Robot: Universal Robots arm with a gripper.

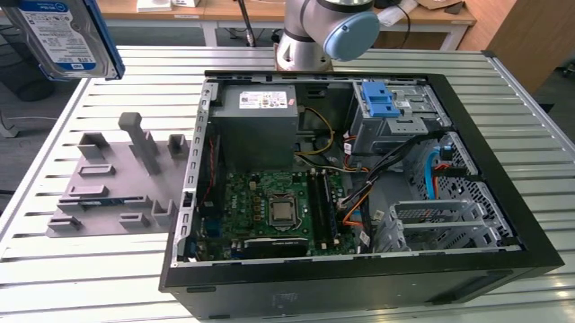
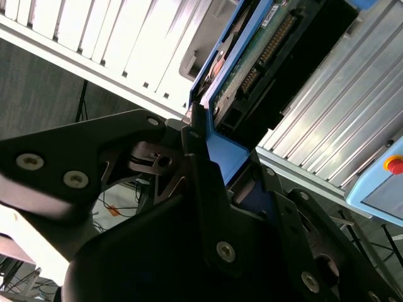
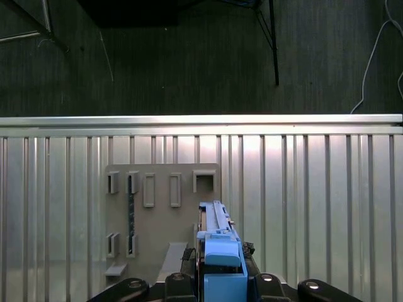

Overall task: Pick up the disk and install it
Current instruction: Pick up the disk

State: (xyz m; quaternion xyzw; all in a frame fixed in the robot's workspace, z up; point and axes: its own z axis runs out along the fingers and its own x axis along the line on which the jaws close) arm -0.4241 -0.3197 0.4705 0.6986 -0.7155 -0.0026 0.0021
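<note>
The disk (image 1: 63,37), a silver drive with a white-and-blue label in a blue plastic frame, hangs high in the air at the exterior view's far left, above the slatted table. In the first wrist view the disk (image 3: 218,242) is seen edge-on over the grey fixture (image 3: 157,214). My gripper (image 3: 220,280) is shut on its blue frame. In the second wrist view the black fingers (image 2: 198,157) clamp the blue frame, and the disk's (image 2: 264,44) green circuit board and connector face the camera.
The open computer case (image 1: 503,202) lies on the slatted table (image 1: 72,282), with a grey power-supply box (image 1: 260,128), a blue latch piece (image 1: 382,101) on the metal bay and a metal drive cage (image 1: 440,222). The grey slotted fixture (image 1: 117,182) sits beside it. The arm's base (image 1: 314,30) stands behind.
</note>
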